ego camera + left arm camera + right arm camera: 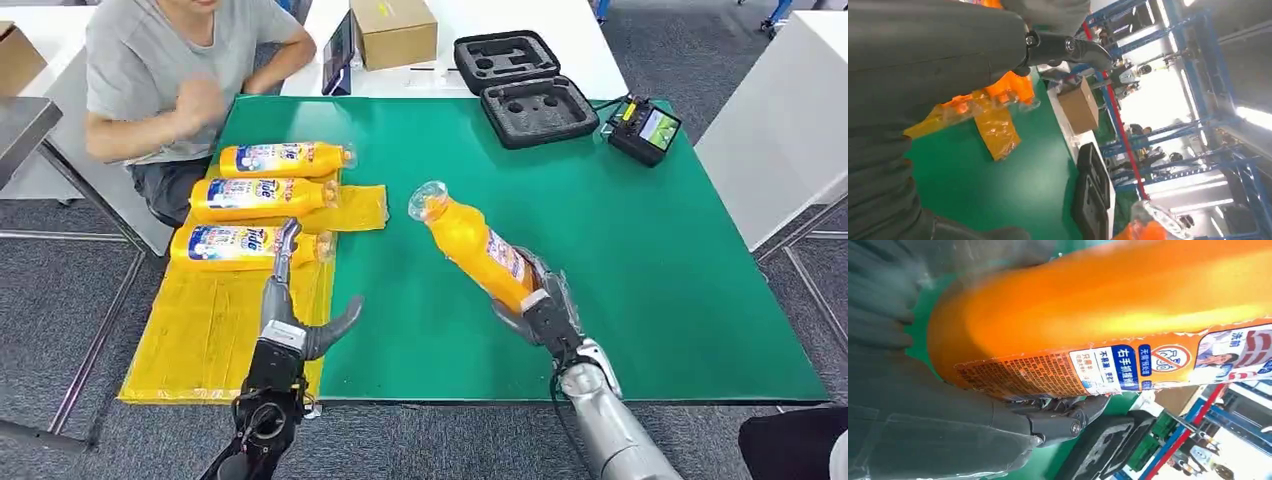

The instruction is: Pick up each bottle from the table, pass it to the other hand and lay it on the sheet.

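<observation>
My right hand (535,300) grips the base of an orange bottle (475,243) with a clear cap, holding it tilted up and to the left over the green mat (620,250). The same bottle (1108,315) looms large in the right wrist view, dark fingers (1058,422) curled under it. My left hand (290,310) is open at the mat's left edge, fingers spread, above the yellow sheet (200,330). Three orange Tide bottles (262,198) lie side by side on the sheet; a finger of the left hand overlaps the nearest (235,243). The sheet (993,127) also appears past the left hand's thumb (1068,47).
A person in a grey shirt (170,60) sits at the table's far left corner. A black foam case (525,85), a small black device (645,130) and a cardboard box (393,30) lie at the back. The mat's near right corner holds nothing.
</observation>
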`<state>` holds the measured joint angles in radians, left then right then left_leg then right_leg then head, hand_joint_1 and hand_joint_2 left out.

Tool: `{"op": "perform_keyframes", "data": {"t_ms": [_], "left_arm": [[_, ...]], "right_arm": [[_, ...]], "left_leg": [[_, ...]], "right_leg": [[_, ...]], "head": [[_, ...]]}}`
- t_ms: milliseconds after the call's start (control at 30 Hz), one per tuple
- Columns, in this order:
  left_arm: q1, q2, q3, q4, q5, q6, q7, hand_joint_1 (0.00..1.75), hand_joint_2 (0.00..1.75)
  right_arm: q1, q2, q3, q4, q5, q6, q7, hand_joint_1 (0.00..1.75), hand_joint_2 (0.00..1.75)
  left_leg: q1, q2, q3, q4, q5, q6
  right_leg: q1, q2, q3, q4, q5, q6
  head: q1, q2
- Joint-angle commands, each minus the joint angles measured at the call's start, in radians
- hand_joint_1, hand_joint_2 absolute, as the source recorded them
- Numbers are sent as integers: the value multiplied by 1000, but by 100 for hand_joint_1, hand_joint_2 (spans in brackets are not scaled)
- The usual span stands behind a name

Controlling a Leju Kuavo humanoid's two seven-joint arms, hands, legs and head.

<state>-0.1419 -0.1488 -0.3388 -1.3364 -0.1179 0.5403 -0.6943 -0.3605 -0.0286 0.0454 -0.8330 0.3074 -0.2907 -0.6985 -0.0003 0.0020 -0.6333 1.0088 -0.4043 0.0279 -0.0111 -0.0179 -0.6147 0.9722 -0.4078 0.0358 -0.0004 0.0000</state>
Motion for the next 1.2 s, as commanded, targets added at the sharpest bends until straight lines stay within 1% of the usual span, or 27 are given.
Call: {"op": "perform_keyframes", "data": {"t_ms": [33,67,100,133,167,200,233,300,333,367,400,467,500,567,600,667,733,767,833,900,967,1000,1033,1067,1133,1167,1200], "left_arm": [[-36,-27,-37,115,88,-105,34,0,175],[-38,-29,-46,122,108,-131,39,0,175],[-45,-33,-51,130,135,-158,42,0,175],[-54,-35,-54,140,161,-177,45,0,175],[-61,-40,-51,147,188,-197,56,0,175],[-75,-43,-54,163,205,-214,65,0,175],[-88,-47,-59,181,216,-228,73,0,175],[-103,-51,-71,205,230,-253,88,0,175],[-109,-54,-80,214,230,-262,93,0,175],[-114,-55,-84,223,230,-264,93,0,175],[-118,-57,-89,232,230,-268,95,0,175],[-126,-60,-105,256,228,-281,103,0,175],[-126,-60,-105,256,228,-281,103,0,175],[-126,-60,-105,256,228,-281,103,0,175],[-126,-60,-105,256,228,-281,103,0,175],[-126,-60,-105,256,228,-281,103,0,175],[-132,-62,-114,276,227,-287,105,0,175],[-135,-66,-120,285,232,-298,115,0,175],[-149,-73,-133,307,235,-310,119,0,175],[-169,-81,-150,334,240,-320,121,0,175],[-188,-91,-162,354,252,-325,121,0,175],[-188,-91,-162,354,252,-325,121,0,175],[-196,-98,-169,353,255,-327,123,0,175],[-200,-99,-180,345,259,-335,123,0,175],[-199,-97,-187,322,269,-344,127,0,175],[-199,-95,-188,311,275,-347,128,0,175],[-198,-92,-189,301,283,-350,130,0,175]], "right_arm": [[62,5,10,-175,-49,-37,0,175,175],[67,7,13,-190,-53,-39,0,175,175],[72,10,21,-206,-53,-47,0,175,175],[73,14,35,-214,-51,-57,0,175,175],[72,22,43,-226,-60,-51,0,175,175],[72,32,57,-235,-70,-47,0,175,175],[71,45,70,-240,-81,-47,0,175,175],[70,63,84,-234,-90,-46,0,175,175],[72,69,87,-231,-90,-49,0,175,175],[74,71,92,-230,-91,-49,0,175,175],[75,72,95,-230,-93,-48,0,175,175],[78,72,103,-232,-99,-42,0,175,175],[78,72,103,-232,-99,-42,0,175,175],[78,72,103,-232,-99,-42,0,175,175],[78,72,103,-232,-99,-42,0,175,175],[78,72,103,-232,-99,-42,0,175,175],[80,70,113,-233,-98,-46,0,175,175],[78,74,117,-225,-96,-46,0,175,175],[71,85,125,-205,-99,-42,0,175,175],[60,96,138,-174,-97,-46,0,175,175],[46,107,151,-135,-107,-46,0,175,175],[46,107,151,-135,-107,-46,0,175,175],[37,118,156,-103,-105,-52,0,175,175],[37,118,164,-84,-103,-65,0,175,175],[43,116,173,-74,-105,-70,0,175,175],[44,117,177,-65,-109,-67,0,175,175],[45,117,183,-58,-110,-67,0,175,175]], "left_leg": [[1,-1,5,-1,-2,-2],[0,0,3,0,-2,-1],[0,0,7,0,-3,-2],[0,0,4,0,-2,-1],[0,0,7,0,-3,-2],[0,0,4,0,-2,-1],[1,1,6,0,-3,-2],[1,1,3,0,-1,-1],[1,2,6,0,-3,-2],[0,1,4,-1,-1,-1],[1,1,6,0,-2,-2],[1,0,3,-1,-1,-1],[1,0,5,-1,-2,-2],[0,1,3,-1,-1,-1],[1,2,6,-1,-2,-2],[0,0,3,-1,-1,-1],[1,1,9,0,-4,-2],[1,0,5,-1,-2,-2],[0,1,3,-1,-1,-1],[1,2,7,-1,-3,-2],[1,2,6,0,-2,-2],[1,2,8,0,-4,-2],[0,1,3,-1,-1,-1],[1,2,6,0,-2,-2],[1,1,4,-1,-1,-1],[1,1,6,-1,-2,-2],[1,1,5,-1,-2,-1]], "right_leg": [[0,0,5,0,-3,-1],[0,1,3,0,-2,-1],[0,1,7,0,-3,-2],[0,1,4,0,-2,-1],[0,2,6,0,-3,-2],[0,1,3,0,-1,-1],[1,2,5,0,-2,-2],[0,2,3,0,-1,-1],[1,3,5,0,-2,-2],[0,2,3,0,-1,-1],[1,3,5,0,-2,-2],[1,1,3,-1,-1,-1],[1,1,5,-1,-2,-2],[0,2,3,-1,-1,-1],[1,3,5,-1,-2,-1],[0,1,2,0,-1,-1],[1,3,8,0,-3,-2],[0,1,5,0,-2,-1],[0,2,3,-1,-1,-1],[1,3,6,0,-2,-2],[1,3,6,0,-2,-2],[1,4,8,0,-2,-2],[0,2,2,0,0,-1],[1,3,5,0,-1,-2],[1,2,3,-1,-1,-1],[1,2,6,-1,-2,-1],[1,3,5,-1,-1,-1]], "head": [[0,0],[0,0],[0,0],[0,0],[0,0],[0,0],[0,0],[0,0],[0,0],[0,0],[0,0],[0,0],[0,0],[0,0],[0,0],[0,0],[0,0],[0,0],[0,0],[0,0],[0,0],[0,0],[0,0],[0,0],[0,0],[0,0],[0,0]]}}
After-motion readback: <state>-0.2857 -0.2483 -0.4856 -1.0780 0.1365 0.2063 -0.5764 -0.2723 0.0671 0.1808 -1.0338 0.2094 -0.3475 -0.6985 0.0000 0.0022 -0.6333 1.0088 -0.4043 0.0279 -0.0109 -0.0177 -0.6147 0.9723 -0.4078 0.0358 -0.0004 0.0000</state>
